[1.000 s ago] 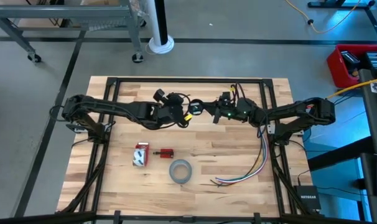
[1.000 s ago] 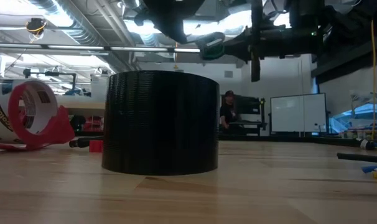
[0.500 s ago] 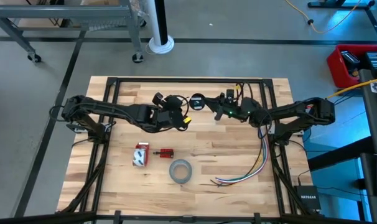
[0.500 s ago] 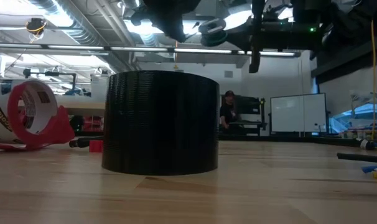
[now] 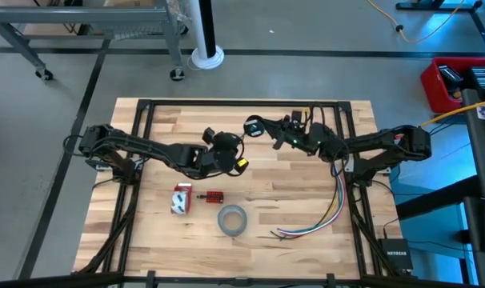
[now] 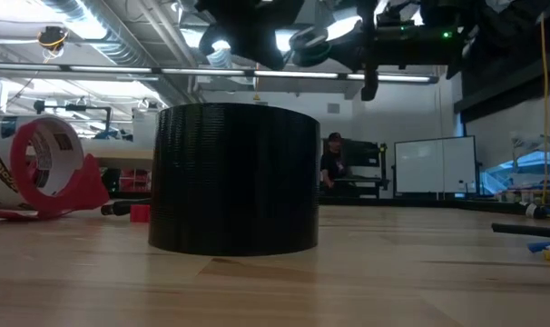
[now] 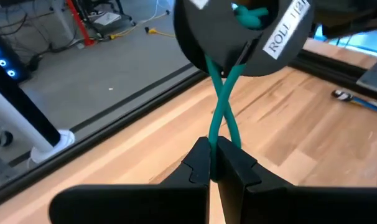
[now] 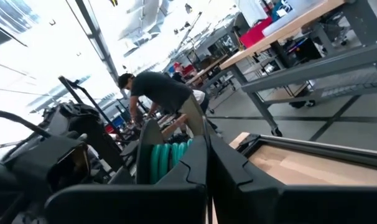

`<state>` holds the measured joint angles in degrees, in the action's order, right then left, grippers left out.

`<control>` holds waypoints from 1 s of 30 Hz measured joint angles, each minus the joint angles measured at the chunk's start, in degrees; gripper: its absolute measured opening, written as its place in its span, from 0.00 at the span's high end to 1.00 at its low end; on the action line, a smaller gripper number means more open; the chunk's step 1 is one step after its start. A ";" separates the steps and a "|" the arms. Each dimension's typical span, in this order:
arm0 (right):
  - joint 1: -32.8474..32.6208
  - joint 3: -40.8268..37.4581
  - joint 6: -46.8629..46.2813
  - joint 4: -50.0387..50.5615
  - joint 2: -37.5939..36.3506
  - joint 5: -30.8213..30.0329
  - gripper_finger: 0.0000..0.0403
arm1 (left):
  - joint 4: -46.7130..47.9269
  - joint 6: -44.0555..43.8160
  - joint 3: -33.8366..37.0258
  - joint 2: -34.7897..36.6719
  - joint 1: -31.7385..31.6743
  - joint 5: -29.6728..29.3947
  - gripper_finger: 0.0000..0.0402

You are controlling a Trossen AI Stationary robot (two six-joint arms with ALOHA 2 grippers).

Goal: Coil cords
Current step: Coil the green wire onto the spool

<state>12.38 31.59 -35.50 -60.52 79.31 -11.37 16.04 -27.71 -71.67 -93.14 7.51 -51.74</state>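
Spool (image 5: 253, 126) and cord sit lifted over the far middle of the counter (image 5: 298, 200) in my high view, the spool at the tip of my right hand (image 5: 262, 129), while my left hand (image 5: 236, 154) hangs just beside and nearer me; tape roll (image 5: 232, 219), red dispenser (image 5: 181, 199) and coloured wires (image 5: 326, 210) lie well apart from both. In the low view the roll (image 6: 234, 178) blocks most of the counter, and the spool (image 6: 309, 43) shows high above it between the dark arms; a person (image 6: 330, 161) stands far behind. In my left wrist view the fingers (image 7: 237, 167) are pressed together on the teal cord (image 7: 221, 112), whose two strands cross just above them and run up into the spool (image 7: 238, 34). In my right wrist view the fingers (image 8: 229, 167) are closed tight against the spool's flange, teal windings (image 8: 168, 156) showing just beside them. To wind well, I judge I should keep the left pinch firm but near the spool, feed with light tension, uncross the strands, and hold the right hand's spool steady so turns lie side by side.
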 joint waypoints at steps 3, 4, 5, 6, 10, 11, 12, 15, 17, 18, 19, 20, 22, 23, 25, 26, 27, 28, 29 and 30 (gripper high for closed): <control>0.02 1.01 0.01 2.28 -0.02 -0.07 0.99 | -0.06 0.92 0.06 -0.07 0.02 0.08 1.00; 0.02 1.31 0.00 2.91 -0.04 -0.07 0.99 | -0.08 0.92 0.06 -0.07 0.02 0.08 1.00; 0.02 1.61 0.00 3.62 -0.07 -0.08 0.99 | -0.14 0.96 0.06 -0.07 0.02 0.23 1.00; 0.02 1.97 0.00 4.54 -0.07 -0.07 0.99 | -0.26 1.16 0.06 -0.07 0.02 0.51 1.00; 0.02 2.71 -0.01 6.84 -0.07 -0.02 0.99 | -0.48 1.34 0.06 -0.07 0.02 2.31 1.00; 0.02 2.71 0.00 6.99 -0.07 0.03 0.99 | -0.60 1.36 0.06 -0.07 0.00 2.96 1.00; 0.02 2.71 0.00 7.10 -0.07 0.24 0.99 | -0.67 1.36 0.06 -0.07 0.00 3.38 1.00; 0.02 2.71 -0.05 8.02 -0.07 0.35 0.99 | -1.86 1.57 0.06 -0.07 0.07 4.48 1.00; 0.02 2.71 -0.19 8.55 -0.09 0.35 0.99 | -3.18 2.63 0.06 -0.07 0.07 5.15 1.00; 0.02 2.73 -0.22 8.98 -0.09 0.33 0.99 | -3.78 2.86 0.06 -0.07 0.07 5.45 1.00; 0.02 2.73 -0.24 9.35 -0.09 0.34 0.99 | -4.31 3.14 0.06 -0.07 0.07 5.90 1.00; 0.02 2.73 -0.24 9.55 -0.09 0.38 0.99 | -4.81 3.49 0.08 -0.07 0.05 6.63 1.00; 0.02 2.73 -0.24 9.56 -0.09 0.46 0.99 | -5.67 3.54 0.08 -0.07 0.03 8.08 1.00; 0.02 2.73 -0.24 9.56 -0.09 0.56 0.99 | -6.15 3.52 0.08 -0.30 -0.01 8.61 1.00; 0.02 2.73 -0.24 9.67 -0.09 0.61 0.99 | -7.05 3.50 0.08 -0.83 -0.12 9.12 1.00; 0.02 2.73 -0.23 9.80 -0.09 0.61 0.99 | -7.69 3.50 0.08 -1.45 -0.13 9.21 1.00; 0.02 2.73 -0.22 9.89 -0.09 0.61 0.99 | -8.80 3.52 0.08 -1.90 -0.15 9.48 1.00; 0.01 2.73 -0.22 10.22 -0.09 0.62 0.99 | -9.65 3.62 0.08 -2.32 -0.15 9.95 1.00; 0.00 2.73 -0.22 10.50 -0.09 0.65 0.99 | -10.63 3.83 0.08 -2.83 -0.15 10.32 1.00; 0.00 2.73 -0.23 10.77 -0.09 0.64 0.99 | -11.55 4.10 0.08 -3.05 -0.15 10.49 1.00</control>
<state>12.38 34.33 -35.73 -49.75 79.22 -10.73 4.49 -23.61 -71.59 -96.19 7.35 -41.25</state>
